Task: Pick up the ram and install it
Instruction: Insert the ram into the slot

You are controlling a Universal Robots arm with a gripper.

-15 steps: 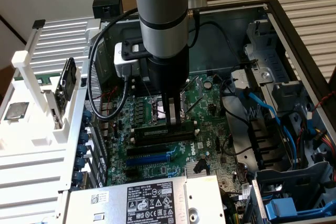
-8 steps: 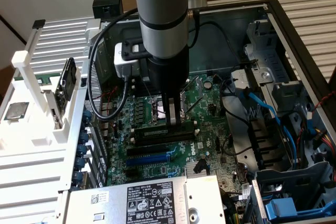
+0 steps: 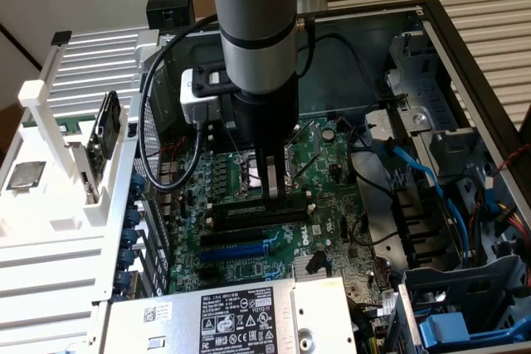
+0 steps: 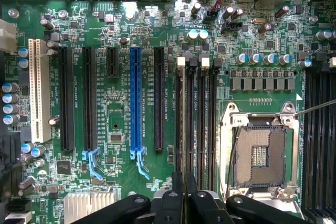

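Observation:
The ram (image 3: 249, 210) is a long dark-green stick with a pale label. It lies along one of the black memory slots (image 3: 257, 220) on the green motherboard, inside the open computer case. My gripper (image 3: 275, 194) comes straight down onto its upper edge near the middle, with both fingers pressed close together on it. In the wrist view my gripper (image 4: 184, 196) sits in line with the memory slots (image 4: 202, 119), its fingers (image 4: 172, 198) nearly touching. How deep the ram sits in the slot cannot be told.
The open processor socket (image 4: 260, 153) lies just beside the slots. Black and blue expansion slots (image 4: 135, 103) run parallel on the other side. A white rack (image 3: 50, 230) at the exterior view's left holds a silver processor chip (image 3: 25, 174) and an upright dark board (image 3: 109, 126). Cables (image 3: 415, 172) and the power supply (image 3: 241, 317) crowd the case.

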